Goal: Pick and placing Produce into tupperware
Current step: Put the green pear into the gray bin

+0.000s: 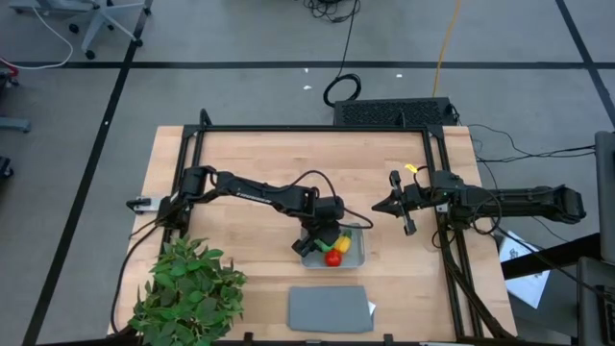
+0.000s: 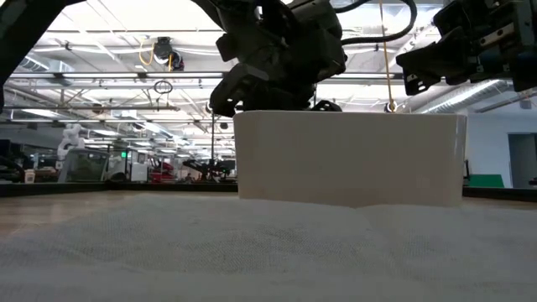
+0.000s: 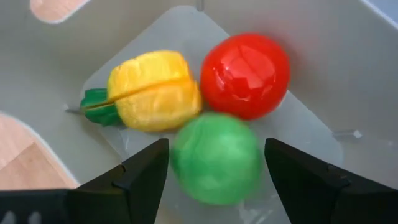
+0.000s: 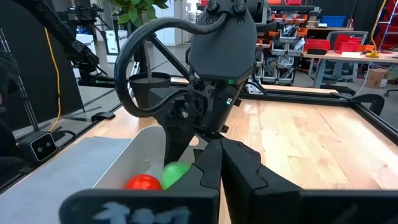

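Observation:
The pale tupperware sits near the middle of the table. In it lie the red round toy, the yellow toy with a green tip and the green round toy. My left gripper hangs open over the tupperware, pointing down. Its fingers stand on either side of the green toy with a narrow gap at each side. The green toy looks blurred. From the right wrist view the green toy and the red one show low inside the tupperware. My right gripper waits shut in the air to the right of the tupperware.
A flat grey cloth lies just near-side of the tupperware. A big leafy plant fills the near left corner. A black frame rail runs along the far edge, with uprights at both sides. Bare wood lies between tupperware and far rail.

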